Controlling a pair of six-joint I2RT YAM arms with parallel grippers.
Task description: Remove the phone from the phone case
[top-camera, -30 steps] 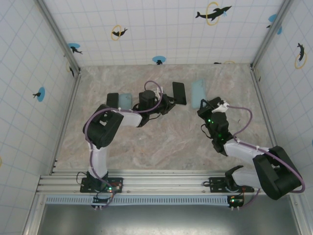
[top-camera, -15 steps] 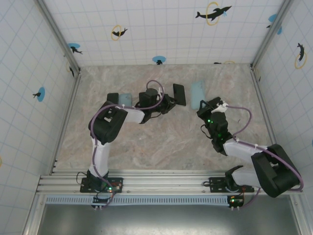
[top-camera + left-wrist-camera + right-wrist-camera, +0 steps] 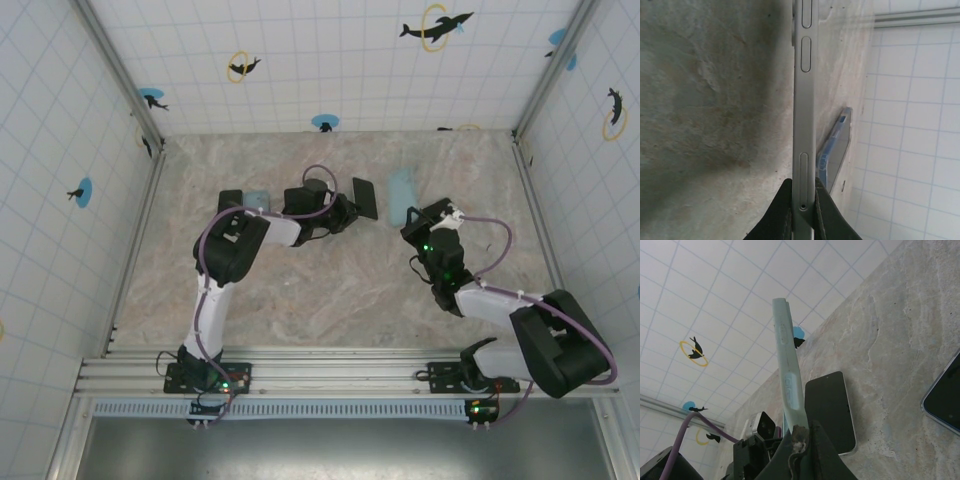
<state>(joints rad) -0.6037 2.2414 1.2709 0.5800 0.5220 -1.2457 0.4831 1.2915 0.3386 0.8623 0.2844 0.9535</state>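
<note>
Phone (image 3: 804, 125) runs straight out, edge-on, from the left gripper (image 3: 802, 194), which is clamped on it; case (image 3: 786, 370), pinched by the right gripper (image 3: 801, 434), stands just beside.

The left arm (image 3: 228, 258) and right arm (image 3: 545, 345) are black with white links. A purple cable (image 3: 511, 238) loops along each. Green lights (image 3: 430, 247) dot the joints.
</note>
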